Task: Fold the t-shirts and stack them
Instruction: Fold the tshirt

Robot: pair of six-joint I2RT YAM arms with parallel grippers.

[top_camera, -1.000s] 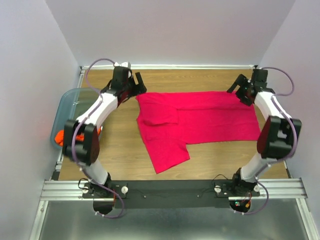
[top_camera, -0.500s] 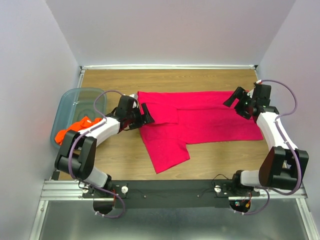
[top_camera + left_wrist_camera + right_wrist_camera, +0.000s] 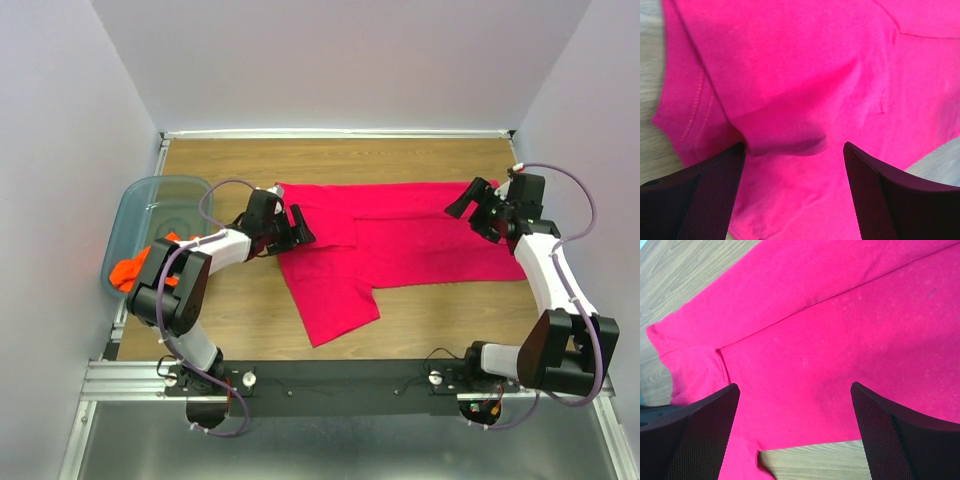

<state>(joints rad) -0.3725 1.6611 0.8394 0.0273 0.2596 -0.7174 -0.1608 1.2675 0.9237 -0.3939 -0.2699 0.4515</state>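
The magenta-pink t-shirt (image 3: 400,240) lies spread on the wooden table, its far long edge folded over and one sleeve sticking out toward the front (image 3: 335,305). My left gripper (image 3: 298,230) is open, low over the shirt's left end, with pink cloth (image 3: 790,100) between its fingers. My right gripper (image 3: 468,200) is open over the shirt's right end, and the cloth (image 3: 840,340) fills its view. The orange t-shirt (image 3: 135,262) is bunched in the bin at the left.
A translucent blue-grey bin (image 3: 160,195) stands at the table's left edge. Walls close in the back and both sides. Bare wood (image 3: 230,300) shows left of and in front of the shirt.
Both arms have drawn back from the far edge toward the shirt's middle. The left gripper moved from the far left corner down over the shirt's left end. The far edge now lies folded.
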